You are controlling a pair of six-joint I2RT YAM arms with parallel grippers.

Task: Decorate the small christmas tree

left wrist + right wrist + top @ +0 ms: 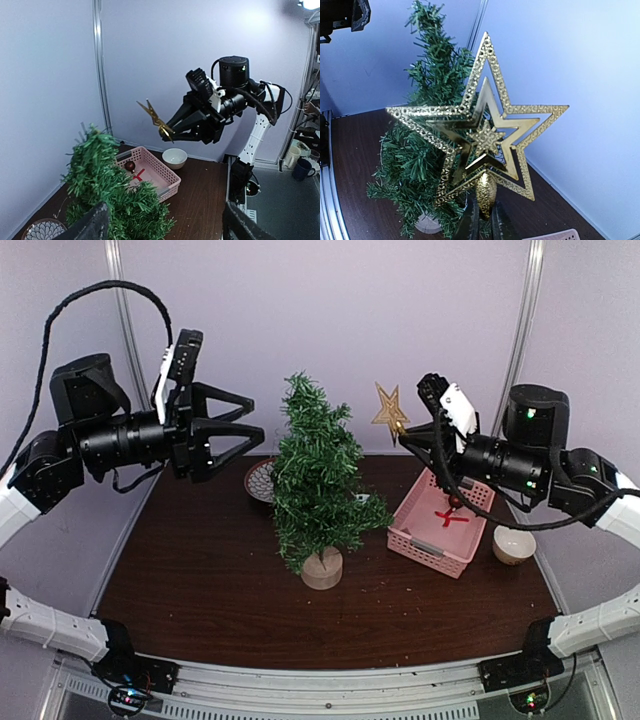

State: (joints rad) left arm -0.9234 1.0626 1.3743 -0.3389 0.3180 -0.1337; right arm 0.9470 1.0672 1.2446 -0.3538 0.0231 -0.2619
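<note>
Tree (315, 480) stands on its wooden stump (322, 568) in the middle of the table (200, 570), between both arms. Right end effector (400, 436) pinches the stem of a gold star (388, 408), raised just right of the treetop. Left end effector (255, 416) hangs wide and empty on the other side. Tree looks light and tippy, with soft bristly branches, so it is best steadied at the stump, not the tip

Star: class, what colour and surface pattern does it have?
The star is gold with bumpy, glittery outlines; clearest in the right wrist view.
</note>
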